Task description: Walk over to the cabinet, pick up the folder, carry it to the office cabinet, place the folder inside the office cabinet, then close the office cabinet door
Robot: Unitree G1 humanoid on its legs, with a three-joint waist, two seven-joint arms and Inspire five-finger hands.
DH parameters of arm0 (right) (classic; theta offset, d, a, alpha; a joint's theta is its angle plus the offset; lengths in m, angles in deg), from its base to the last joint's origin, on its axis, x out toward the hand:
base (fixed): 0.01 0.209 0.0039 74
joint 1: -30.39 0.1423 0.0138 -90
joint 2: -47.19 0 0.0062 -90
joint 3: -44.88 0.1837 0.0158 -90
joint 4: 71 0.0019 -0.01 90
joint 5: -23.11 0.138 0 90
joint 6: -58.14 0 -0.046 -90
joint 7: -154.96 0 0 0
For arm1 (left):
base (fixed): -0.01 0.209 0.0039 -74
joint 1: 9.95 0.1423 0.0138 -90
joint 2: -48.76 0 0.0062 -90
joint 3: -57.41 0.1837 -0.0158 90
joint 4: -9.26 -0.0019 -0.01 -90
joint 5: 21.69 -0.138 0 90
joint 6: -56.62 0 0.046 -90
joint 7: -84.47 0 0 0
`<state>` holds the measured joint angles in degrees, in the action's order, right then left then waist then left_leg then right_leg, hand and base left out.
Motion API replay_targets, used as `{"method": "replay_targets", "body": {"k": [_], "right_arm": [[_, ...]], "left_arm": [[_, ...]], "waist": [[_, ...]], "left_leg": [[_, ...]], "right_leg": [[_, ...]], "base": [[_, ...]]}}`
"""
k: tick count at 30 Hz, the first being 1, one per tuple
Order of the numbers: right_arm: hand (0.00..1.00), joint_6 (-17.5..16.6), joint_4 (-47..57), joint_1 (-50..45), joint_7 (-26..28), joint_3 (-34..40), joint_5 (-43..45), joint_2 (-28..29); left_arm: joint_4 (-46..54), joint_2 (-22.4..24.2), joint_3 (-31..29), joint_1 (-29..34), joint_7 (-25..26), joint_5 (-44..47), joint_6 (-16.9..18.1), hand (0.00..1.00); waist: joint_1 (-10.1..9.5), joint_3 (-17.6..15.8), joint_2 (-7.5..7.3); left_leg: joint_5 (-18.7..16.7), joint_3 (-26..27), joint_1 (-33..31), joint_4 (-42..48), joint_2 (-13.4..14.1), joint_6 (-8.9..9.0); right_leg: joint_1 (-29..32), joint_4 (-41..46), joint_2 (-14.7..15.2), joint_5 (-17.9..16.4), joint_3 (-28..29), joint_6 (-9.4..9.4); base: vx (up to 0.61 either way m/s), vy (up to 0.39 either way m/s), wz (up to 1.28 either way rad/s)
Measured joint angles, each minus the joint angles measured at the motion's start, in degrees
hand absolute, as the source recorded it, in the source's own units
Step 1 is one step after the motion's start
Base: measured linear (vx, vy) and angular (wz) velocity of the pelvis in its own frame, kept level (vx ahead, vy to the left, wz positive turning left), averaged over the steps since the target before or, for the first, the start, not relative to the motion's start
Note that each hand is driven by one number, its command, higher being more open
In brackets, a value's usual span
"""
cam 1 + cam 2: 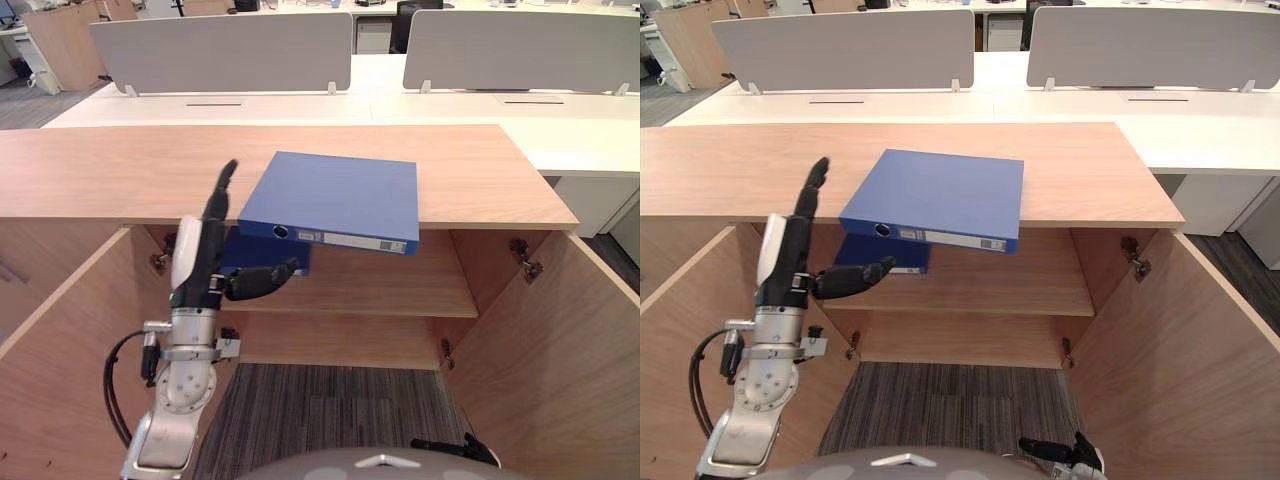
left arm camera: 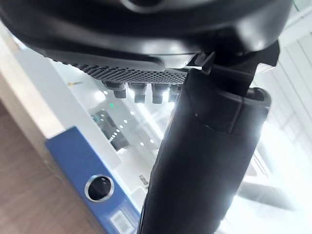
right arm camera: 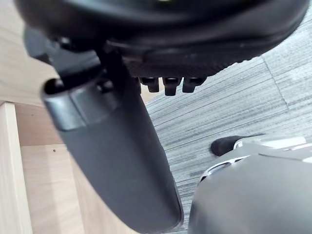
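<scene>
Your left hand (image 1: 208,245) is spread wide, the folder (image 1: 335,198) just right of it. Slip your thumb under the overhanging edge, fingers on top.

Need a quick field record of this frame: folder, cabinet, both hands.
folder: blue ring-binder folder flat on the cabinet top, spine overhanging the front edge
cabinet: light wood cabinet, both doors open
shelf: second blue item inside, partly hidden
left hand: left hand raised by the folder's left corner, fingers straight, holding nothing
right hand: right hand low over the grey carpet, open
</scene>
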<state>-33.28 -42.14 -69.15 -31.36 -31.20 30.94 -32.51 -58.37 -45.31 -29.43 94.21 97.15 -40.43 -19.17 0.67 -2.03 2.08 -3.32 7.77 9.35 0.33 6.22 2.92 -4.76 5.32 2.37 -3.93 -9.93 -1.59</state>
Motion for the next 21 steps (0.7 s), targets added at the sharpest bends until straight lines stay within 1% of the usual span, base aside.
{"method": "replay_targets", "body": {"k": [2, 3, 5, 9, 12, 14, 16, 19, 20, 21], "right_arm": [[1.0, 0.0, -0.4, -0.1, 0.1, -0.7, 0.0, -0.5], [1.0, 0.0, -0.4, -0.1, 0.1, -0.9, 0.0, -0.5], [1.0, 0.0, -0.6, -0.2, 0.1, -1.7, 0.0, -0.8], [1.0, 0.0, -0.7, -0.2, 0.1, -1.7, 0.0, -0.8], [1.0, -0.1, -0.8, -0.2, 0.1, -2.3, 0.0, -0.9], [1.0, -0.1, -0.9, -0.1, 0.1, -2.6, 0.0, -0.9], [1.0, -0.1, -0.9, -0.1, 0.1, -2.8, 0.0, -0.9], [1.0, 0.0, -0.9, 0.0, 0.1, -2.8, 0.0, -0.9], [1.0, 0.0, -0.9, 0.1, 0.1, -2.8, 0.0, -0.9], [1.0, 0.0, -0.9, 0.1, 0.1, -2.8, 0.0, -0.9]], "left_arm": [[0.0, -2.2, 1.9, -2.2, -0.4, -2.7, 0.4, 1.0], [0.0, -2.4, 2.1, -2.4, -0.4, -2.9, 0.4, 1.0], [-0.1, -4.0, 5.1, -4.8, -0.4, -8.8, 0.4, 1.0], [-3.0, -7.0, 9.9, -8.6, 0.2, -16.5, 0.4, 1.0], [-6.6, -7.3, 11.6, -10.8, 0.9, -21.1, -0.1, 1.0], [-7.7, -7.5, 12.2, -11.5, 1.0, -23.7, -1.1, 1.0], [-8.8, -7.7, 12.3, -11.9, 1.1, -26.2, -1.6, 1.0], [-11.1, -7.8, 12.5, -13.1, 1.5, -29.8, -3.4, 1.0], [-12.0, -7.8, 12.5, -13.4, 2.1, -30.9, -4.3, 0.0], [-12.4, -7.7, 12.5, -13.4, 2.3, -31.4, -4.7, 0.0]], "waist": [[0.09, 0.1, 0.17], [0.12, 0.1, 0.17], [0.54, 0.1, 0.1], [1.39, 0.1, 0.1], [2.23, 0.1, 0.07], [2.59, 0.0, -0.02], [2.79, 0.0, -0.04], [2.86, 0.0, -0.08], [2.92, 0.0, -0.08], [2.96, 0.0, -0.08]], "left_leg": [[0.0, 0.0, 0.0, 0.1, 0.1, 0.08], [0.0, 0.0, 0.0, 0.1, 0.2, 0.08], [-0.1, -0.3, 0.1, -0.1, 0.3, 0.19], [-0.1, -0.3, 0.8, -0.9, 0.2, 0.19], [-0.1, -0.3, 1.1, -1.2, 0.1, 0.18], [-0.1, -0.1, 1.1, -1.5, 0.1, 0.18], [-0.1, 0.0, 1.4, -1.9, 0.0, 0.16], [-0.3, 0.8, 1.5, -2.0, -0.2, -0.18], [-0.4, 1.0, 1.5, -2.0, -0.4, -0.29], [-0.4, 1.1, 1.5, -2.0, -0.4, -0.34]], "right_leg": [[0.7, 1.0, -0.2, -0.3, 0.5, 0.01], [0.7, 1.0, -0.2, -0.3, 0.6, 0.04], [1.0, 1.4, -0.4, -0.5, 0.7, 0.27], [0.5, 1.0, -0.5, -0.4, 0.7, 0.34], [0.4, 0.3, -0.5, -0.1, 0.7, 0.48], [0.3, -0.6, -0.6, 0.4, 1.0, 0.52], [0.1, -1.3, -0.7, 0.8, 1.4, 0.59], [-0.3, -3.1, -0.7, 1.9, 2.3, 0.53], [-0.4, -3.6, -0.6, 2.3, 2.6, 0.55], [-0.4, -3.9, -0.6, 2.5, 2.7, 0.5]], "base": [[-0.01, -0.018, -0.09], [-0.01, -0.018, -0.06], [0.0, -0.016, -0.03], [0.0, 0.0, 0.0], [0.0, 0.0, 0.0], [0.02, 0.024, -0.07], [0.02, 0.03, -0.11], [0.01, 0.052, -0.16], [0.0, 0.047, -0.12], [-0.01, 0.053, -0.12]]}}
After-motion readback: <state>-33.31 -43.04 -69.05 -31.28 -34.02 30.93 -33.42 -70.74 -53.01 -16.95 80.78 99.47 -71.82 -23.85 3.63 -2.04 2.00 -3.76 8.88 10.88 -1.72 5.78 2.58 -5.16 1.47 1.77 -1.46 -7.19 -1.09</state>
